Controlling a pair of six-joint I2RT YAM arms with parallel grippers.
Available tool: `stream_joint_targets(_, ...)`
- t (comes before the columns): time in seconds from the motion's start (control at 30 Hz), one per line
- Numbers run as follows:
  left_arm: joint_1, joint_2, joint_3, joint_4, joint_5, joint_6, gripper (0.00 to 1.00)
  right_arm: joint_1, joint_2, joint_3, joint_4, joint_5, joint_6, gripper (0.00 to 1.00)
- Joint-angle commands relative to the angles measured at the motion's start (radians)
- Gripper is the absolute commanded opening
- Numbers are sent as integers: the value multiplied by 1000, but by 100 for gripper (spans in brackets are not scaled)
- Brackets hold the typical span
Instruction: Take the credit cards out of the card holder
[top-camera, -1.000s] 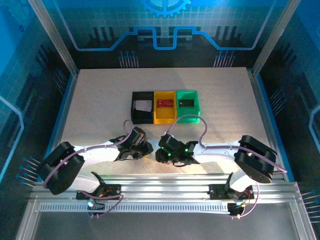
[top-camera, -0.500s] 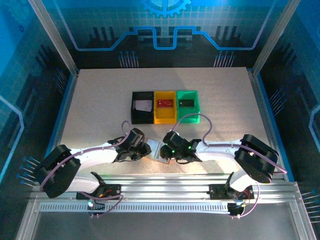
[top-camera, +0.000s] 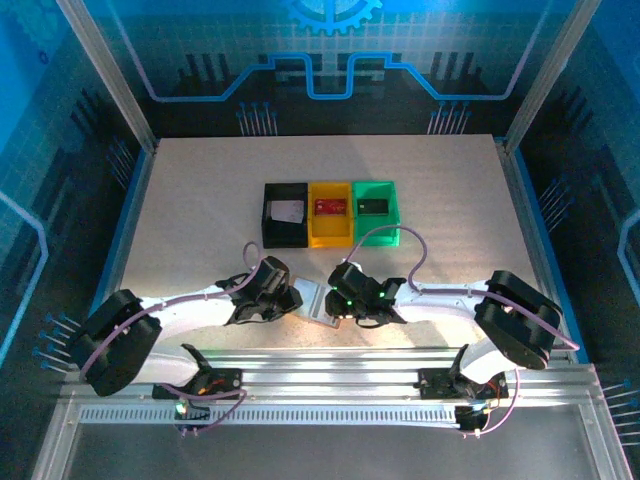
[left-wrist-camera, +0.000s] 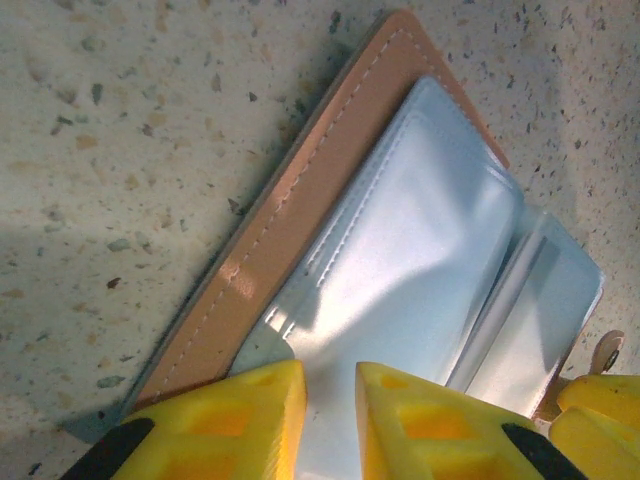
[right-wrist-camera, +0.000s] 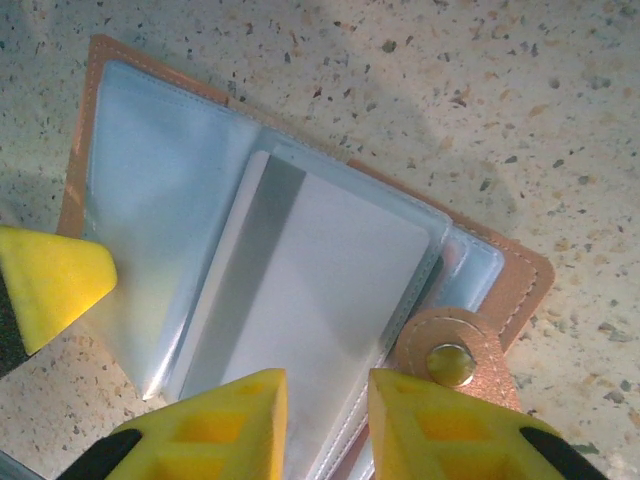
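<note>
With the left gripper (left-wrist-camera: 330, 388), pinched narrow on a pale grey pocket leaf of the card holder (left-wrist-camera: 290, 230), which lies open flat on the speckled table (left-wrist-camera: 120, 150). With the right gripper (right-wrist-camera: 325, 400), narrow too, straddling the near end of a whitish-grey credit card (right-wrist-camera: 330, 290) with a grey stripe, tucked in a clear sleeve; clamped or merely around it, cannot tell.

From the right wrist: that striped card, the snap tab (right-wrist-camera: 450, 362) just beside the right finger, one left fingertip (right-wrist-camera: 50, 290) on the opposite leaf. From the left wrist: pale sleeves and the stitched tan edge.

From above: card holder mostly covered by both wrists, a pale sliver between them.

Farther back, well apart, side by side in a row: black bin (top-camera: 267, 215) with a whitish card (top-camera: 288, 211), yellow bin (top-camera: 331, 236) with a red card (top-camera: 330, 207), green bin (top-camera: 376, 237) with a dark card (top-camera: 373, 206).
</note>
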Motion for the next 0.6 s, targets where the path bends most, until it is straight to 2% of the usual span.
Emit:
stream_joint_targets(0.0, -6, 29, -53, -123, -33, -3, 23, -14, 18, 3, -11, 8, -14, 25)
stream_joint_targets(0.57, -6, 39, -72, -93, -23, -10, 23, -30, 72, 8, 9, -17, 0, 25)
